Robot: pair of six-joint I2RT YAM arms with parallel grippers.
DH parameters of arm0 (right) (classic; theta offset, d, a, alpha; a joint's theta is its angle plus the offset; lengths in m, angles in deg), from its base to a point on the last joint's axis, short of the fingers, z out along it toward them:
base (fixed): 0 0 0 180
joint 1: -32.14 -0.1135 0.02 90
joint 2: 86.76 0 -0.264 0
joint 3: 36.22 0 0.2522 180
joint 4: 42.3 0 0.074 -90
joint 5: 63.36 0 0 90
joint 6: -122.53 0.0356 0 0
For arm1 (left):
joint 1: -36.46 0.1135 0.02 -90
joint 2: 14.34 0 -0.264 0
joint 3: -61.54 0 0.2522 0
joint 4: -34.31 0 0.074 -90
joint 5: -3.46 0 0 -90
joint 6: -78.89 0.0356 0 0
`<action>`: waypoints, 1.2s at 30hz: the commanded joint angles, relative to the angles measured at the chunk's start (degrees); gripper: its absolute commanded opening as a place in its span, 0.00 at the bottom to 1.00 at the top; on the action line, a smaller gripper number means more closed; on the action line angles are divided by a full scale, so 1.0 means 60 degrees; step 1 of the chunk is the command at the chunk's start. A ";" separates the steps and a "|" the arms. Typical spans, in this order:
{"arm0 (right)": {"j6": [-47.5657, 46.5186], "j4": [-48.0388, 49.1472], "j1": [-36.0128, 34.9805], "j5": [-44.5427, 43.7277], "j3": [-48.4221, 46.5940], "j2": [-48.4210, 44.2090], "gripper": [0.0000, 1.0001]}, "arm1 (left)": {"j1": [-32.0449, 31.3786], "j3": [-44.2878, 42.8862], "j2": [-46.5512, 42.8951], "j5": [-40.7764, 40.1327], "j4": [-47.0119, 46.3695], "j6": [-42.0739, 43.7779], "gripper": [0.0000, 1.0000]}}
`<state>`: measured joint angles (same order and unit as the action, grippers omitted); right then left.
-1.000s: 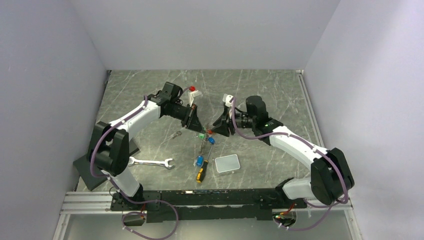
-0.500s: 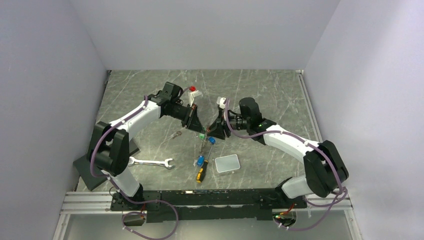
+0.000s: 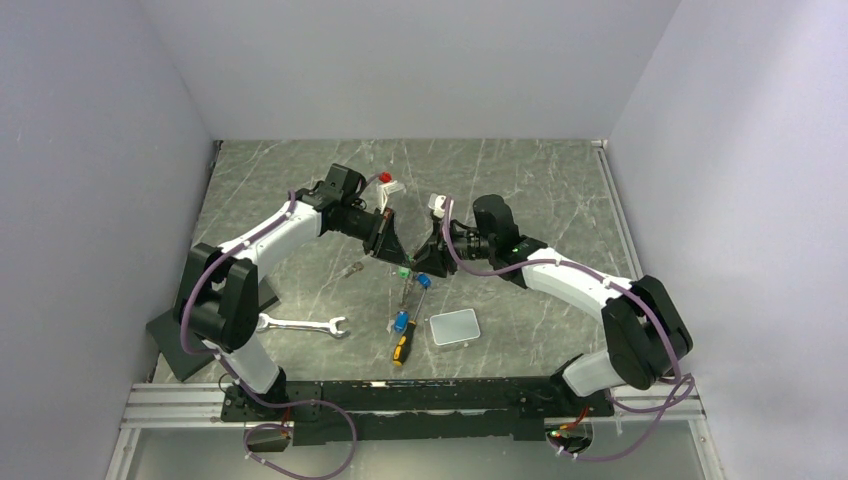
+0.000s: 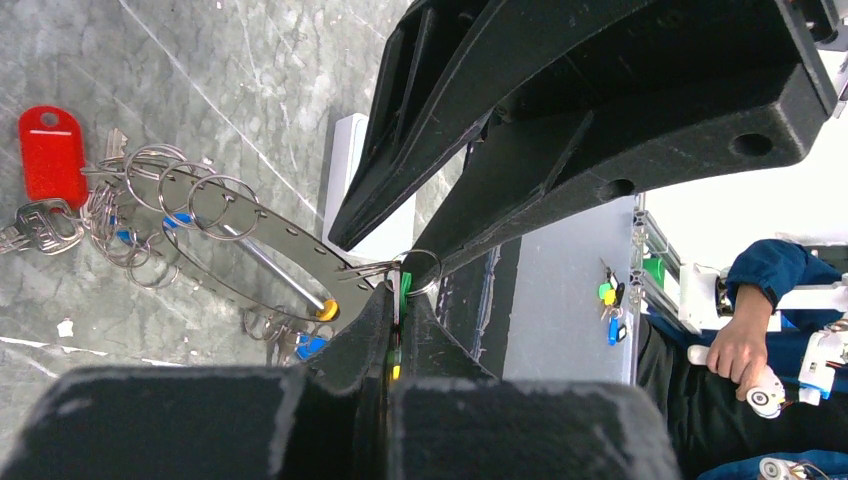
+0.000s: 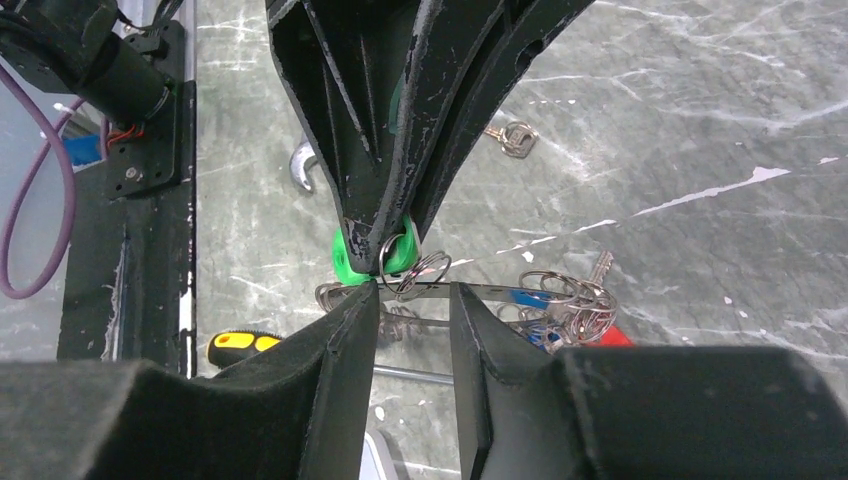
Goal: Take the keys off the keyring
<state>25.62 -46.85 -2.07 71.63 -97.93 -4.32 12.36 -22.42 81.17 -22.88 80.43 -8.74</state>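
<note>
We find the left gripper (image 5: 378,258) clenched on a key's green tag (image 5: 345,264), and the right gripper (image 5: 412,294) spread astride the keyring (image 4: 270,228) at the middle of the table (image 3: 300,190), with the keys (image 4: 35,222) threaded on; next, we judge, it must clamp the ring for the pull.

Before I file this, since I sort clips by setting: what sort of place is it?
Probably a robot lab's teleoperation cell: two arms bolted to a rail, plain grey walls boxing in a marble-pattern table, and a person in blue holding a white device.
</note>
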 commanded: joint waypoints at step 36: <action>-0.0664 0.1160 -0.0025 -0.0695 0.0464 -0.0611 0.00 | 0.0681 0.0058 -0.0053 0.0011 -0.0546 -0.0626 0.00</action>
<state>22.47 -42.06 -2.25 67.11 -95.63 -5.90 15.86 -21.80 81.17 -22.95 78.83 -10.53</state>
